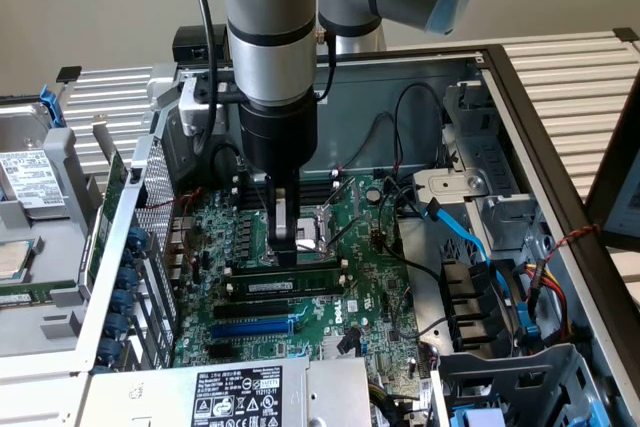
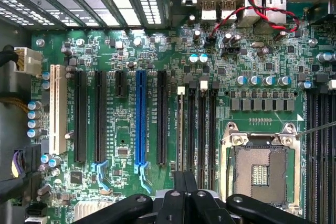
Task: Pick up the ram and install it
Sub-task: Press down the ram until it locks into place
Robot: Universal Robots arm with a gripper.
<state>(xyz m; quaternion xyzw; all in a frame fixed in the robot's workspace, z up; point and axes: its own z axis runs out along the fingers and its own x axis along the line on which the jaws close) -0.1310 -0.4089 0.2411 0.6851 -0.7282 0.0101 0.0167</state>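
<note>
Exterior view: closed gripper [image 1: 287,250] presses down on the ram [image 1: 290,285], which lies in a black slot mid-motherboard [image 1: 375,292]; it appears nearly seated, though latching is unclear.

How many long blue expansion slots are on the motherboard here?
1. The blue slot sits among the black slots on the motherboard; in the exterior view it lies below the ram. The arm may hide others.
</note>
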